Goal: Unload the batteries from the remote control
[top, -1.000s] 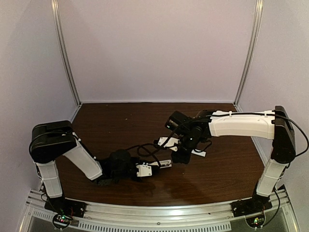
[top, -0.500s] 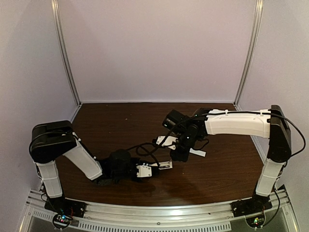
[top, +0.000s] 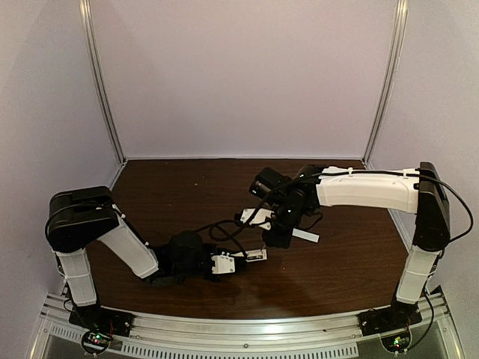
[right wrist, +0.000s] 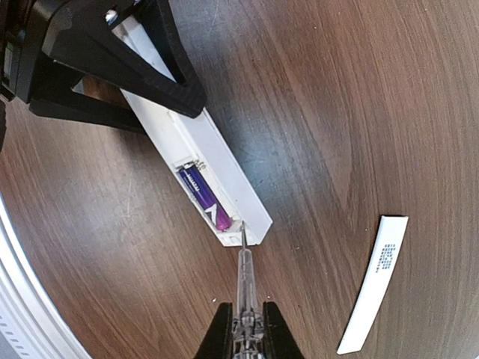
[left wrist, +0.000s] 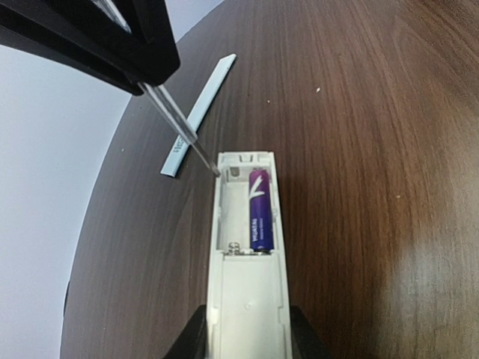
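Note:
The remote control [left wrist: 247,299] is a slim white bar, and my left gripper [left wrist: 247,338] is shut on its near end. Its back cover is off and the compartment lies open. One purple battery [left wrist: 260,209] sits in the right-hand slot; the slot beside it is empty. My right gripper [right wrist: 247,329] is shut on a clear-handled screwdriver [right wrist: 246,288]. The screwdriver's metal tip rests at the far end wall of the compartment, just beside the battery [right wrist: 203,196]. In the top view both grippers meet mid-table over the remote control [top: 251,256].
The detached white back cover [right wrist: 374,283] lies flat on the brown table [top: 187,194], a little beyond the remote control; it also shows as the cover [left wrist: 198,116] behind the screwdriver shaft. Pale walls close in the table on three sides.
The right arm has shifted a little to the left, bringing the screwdriver closer over the remote's open end. The left arm and the remote have not moved.

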Tool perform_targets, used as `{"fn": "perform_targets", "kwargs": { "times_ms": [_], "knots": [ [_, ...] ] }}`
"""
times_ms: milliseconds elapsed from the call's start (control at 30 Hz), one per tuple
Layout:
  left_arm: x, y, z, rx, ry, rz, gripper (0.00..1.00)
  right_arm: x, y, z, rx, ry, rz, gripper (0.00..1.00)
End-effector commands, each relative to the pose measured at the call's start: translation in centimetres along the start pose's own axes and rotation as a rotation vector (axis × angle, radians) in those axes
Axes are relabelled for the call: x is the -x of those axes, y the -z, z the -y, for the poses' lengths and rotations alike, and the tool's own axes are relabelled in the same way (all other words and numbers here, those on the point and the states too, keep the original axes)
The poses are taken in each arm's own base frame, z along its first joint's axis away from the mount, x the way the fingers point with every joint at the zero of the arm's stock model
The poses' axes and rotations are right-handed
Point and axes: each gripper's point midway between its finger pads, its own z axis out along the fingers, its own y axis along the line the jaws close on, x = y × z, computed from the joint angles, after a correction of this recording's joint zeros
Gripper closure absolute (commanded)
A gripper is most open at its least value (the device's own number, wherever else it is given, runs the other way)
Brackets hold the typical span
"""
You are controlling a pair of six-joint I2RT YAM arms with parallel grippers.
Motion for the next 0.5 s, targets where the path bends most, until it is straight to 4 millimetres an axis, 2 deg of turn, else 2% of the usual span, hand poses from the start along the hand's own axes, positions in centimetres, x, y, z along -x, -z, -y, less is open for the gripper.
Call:
{"fn": "perform_targets", "kwargs": {
  "times_ms": [0, 467],
  "knots": [
    [-0.1, -0.3, 0.2, -0.014, -0.011, 0.003, 1.0, 0.0, -0.6, -0.7, 0.022, 0.024, -0.016, 1.0],
    [-0.4, -0.4, 0.2, -0.007, -0.017, -0.014, 1.0, -0.7, -2.1, -1.8, 0.086, 0.034, -0.058, 1.0]
  ]
}}
